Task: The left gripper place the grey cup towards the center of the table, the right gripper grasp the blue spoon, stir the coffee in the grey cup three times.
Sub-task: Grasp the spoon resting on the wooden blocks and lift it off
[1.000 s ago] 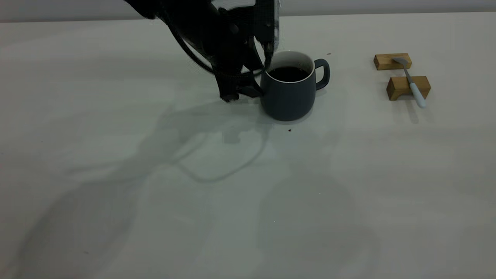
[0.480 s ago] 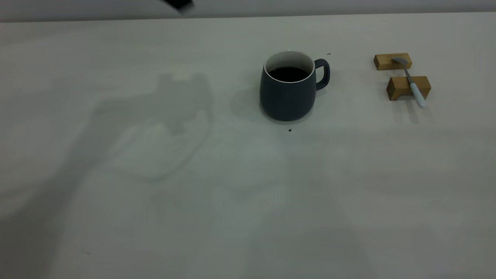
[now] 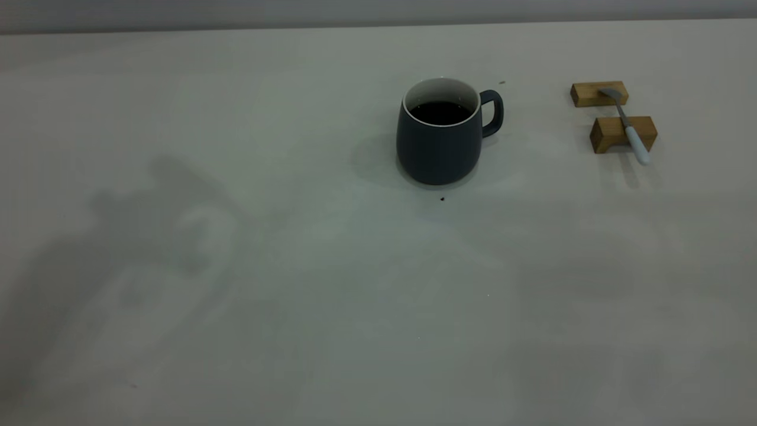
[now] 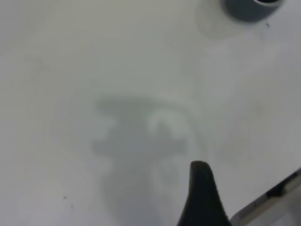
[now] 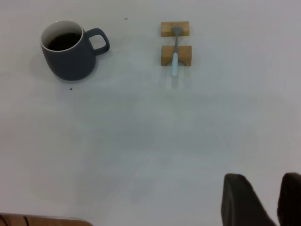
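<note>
One rounded slate-grey cup (image 3: 439, 144), white inside, glossy black coffee (image 3: 440, 112)

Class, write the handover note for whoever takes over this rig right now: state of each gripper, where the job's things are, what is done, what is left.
Left gripper: out of the exterior view; only one black fingertip shows in its wrist view, above the bare table, holding nothing visible.
Right gripper: high above the table, jaws slightly apart, empty.
Grey cup: upright near the table's centre, handle toward the spoon side, coffee inside.
Blue spoon: lying across two wooden blocks, right of the cup.
Done: cup placed, standing free.
Left: right gripper grasps the spoon and stirs three times.
</note>
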